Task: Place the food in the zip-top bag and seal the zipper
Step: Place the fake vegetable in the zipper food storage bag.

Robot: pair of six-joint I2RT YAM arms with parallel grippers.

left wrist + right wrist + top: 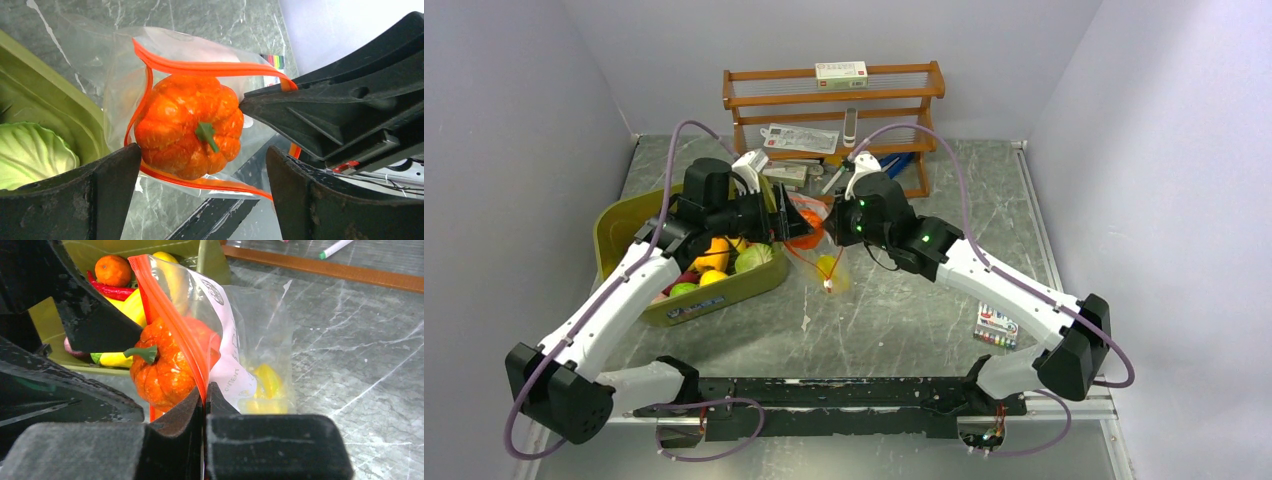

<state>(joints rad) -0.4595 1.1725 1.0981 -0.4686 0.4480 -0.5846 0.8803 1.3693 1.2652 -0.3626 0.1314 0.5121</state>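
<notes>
An orange toy pumpkin [187,130], one piece of the food, sits in the open mouth of the clear zip-top bag [831,270], ringed by the orange-red zipper [210,66]. My left gripper [200,162] is open just behind the pumpkin, its fingers wide on either side. My right gripper [204,390] is shut on the zipper [170,310] edge and holds the bag up above the table. A yellow food piece [267,382] lies at the bottom of the bag. In the top view both grippers [792,222] [832,222] meet over the pumpkin [810,233].
An olive-green tub [614,225] at the left holds more food: a cabbage [30,150], an orange [112,270], a red chili [112,290]. A wooden rack [834,95] with packets stands at the back. A crayon pack [997,327] lies at the right.
</notes>
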